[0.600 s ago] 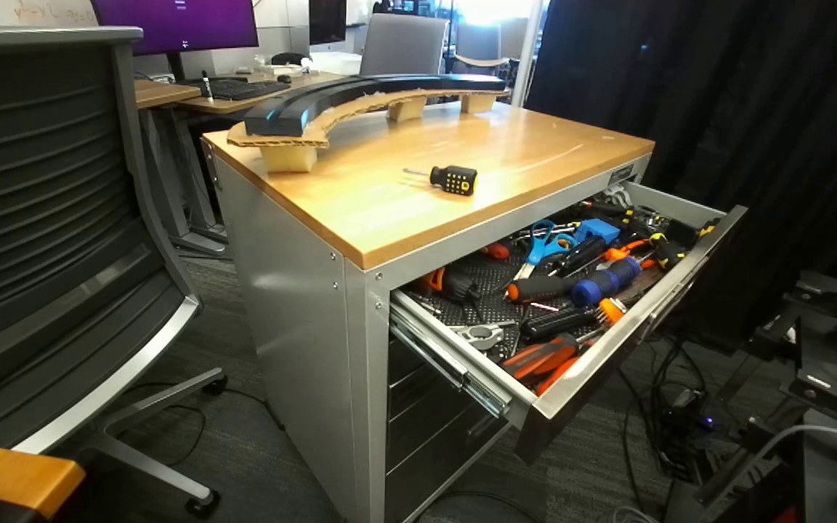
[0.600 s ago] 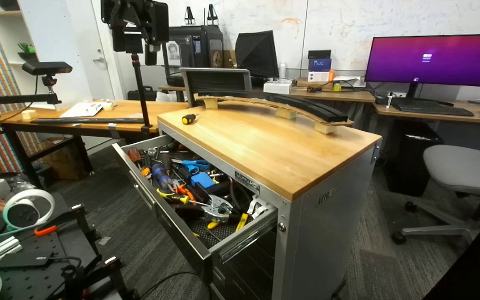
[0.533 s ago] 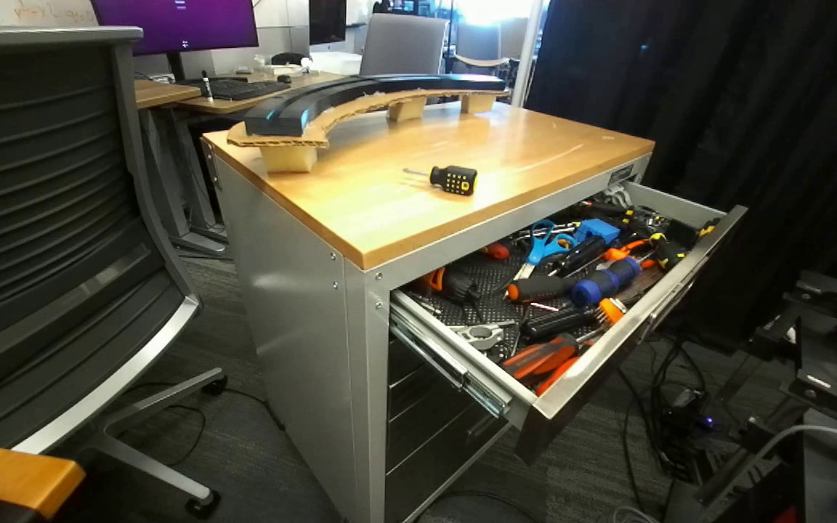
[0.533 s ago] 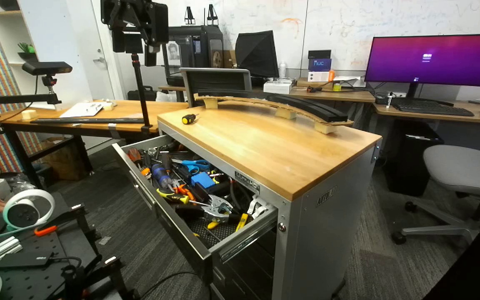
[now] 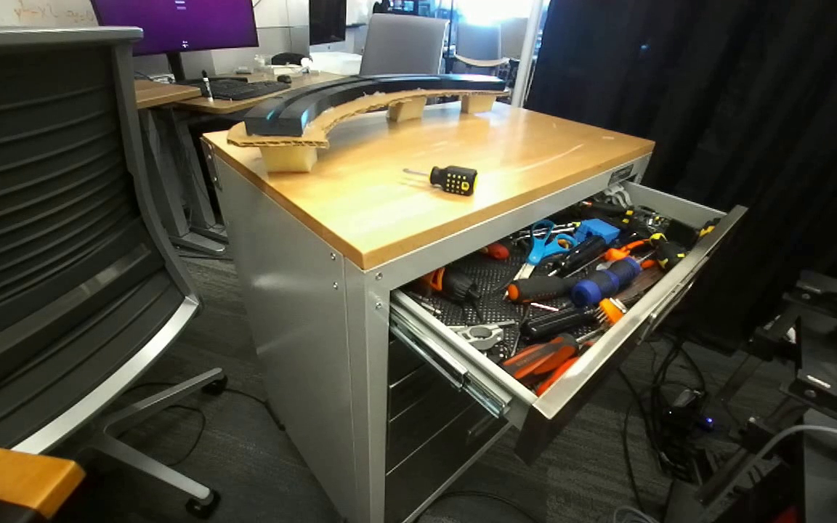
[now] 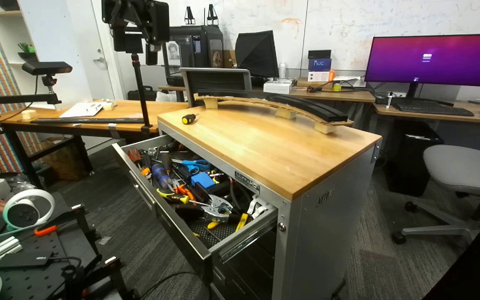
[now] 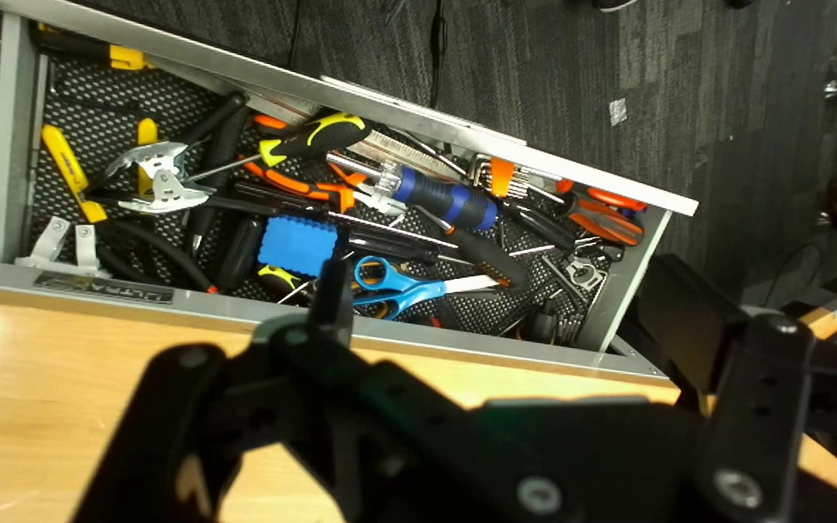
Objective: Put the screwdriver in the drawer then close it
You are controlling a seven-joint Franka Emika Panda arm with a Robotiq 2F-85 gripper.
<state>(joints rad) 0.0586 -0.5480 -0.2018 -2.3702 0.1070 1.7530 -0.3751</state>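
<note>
In an exterior view, the stubby black-and-yellow screwdriver [image 5: 456,180] lies on the pale wooden top of the grey metal bench [image 5: 535,142], a little back from the front edge, its bare metal shaft pointing away from that edge. Beneath the same edge, the wide, shallow, dark-fronted top drawer [image 5: 636,314] is pulled out, with tools [image 5: 538,289] spread over its floor. A curved black strip [image 5: 375,87] on brown corrugated cardboard [image 5: 239,136] runs along the back edge, propped on cream-coloured blocks [image 5: 289,158]. A dark mesh office chair [image 5: 48,181] stands off the near short end of the bench.

In the wrist view, the black pincer [image 7: 500,283] is wide, its two fingers [image 7: 333,298] well apart against the bench's front edge and the drawer. Blue-handled scissors [image 7: 418,292] lie in the drawer close to that edge, a flat blue block [image 7: 297,245] just beside them. Nearer the drawer's outer wall are a ribbed blue-and-black handle [image 7: 447,196] and an orange-bound set of silver hex keys [image 7: 502,176]. Toward one end sits a silver-headed tool with black handles [image 7: 168,192].

In an exterior view with a wide purple-screened monitor [image 6: 433,60] beyond the bench's back edge, the screwdriver lies near the left end of the front edge, its yellow handle end facing that edge. The drawer juts out below. The pincer shows above, partly cut off at the top.
</note>
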